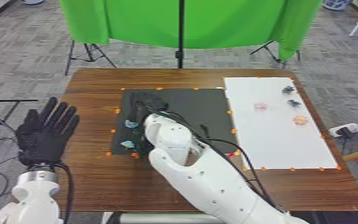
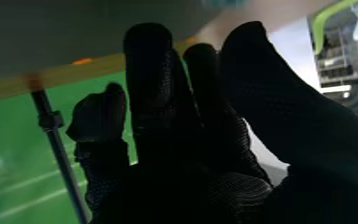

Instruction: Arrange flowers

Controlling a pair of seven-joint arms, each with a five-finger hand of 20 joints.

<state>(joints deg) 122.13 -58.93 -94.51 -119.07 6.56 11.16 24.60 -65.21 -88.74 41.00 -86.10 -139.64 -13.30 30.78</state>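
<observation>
Two blue flowers (image 1: 131, 124) lie on the dark mat (image 1: 202, 107), toward the table's (image 1: 95, 187) left edge. Toward its right edge, a pink flower (image 1: 261, 106) and an orange flower (image 1: 301, 120) lie on the white sheet (image 1: 269, 145). The right hand (image 1: 150, 102) is over the mat's far left part, fingers extended. The left hand (image 1: 44, 142) is at the table's left edge, fingers slightly spread.

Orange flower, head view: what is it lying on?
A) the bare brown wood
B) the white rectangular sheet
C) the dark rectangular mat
B: the orange flower lies on the white rectangular sheet, just inside its right edge.
</observation>
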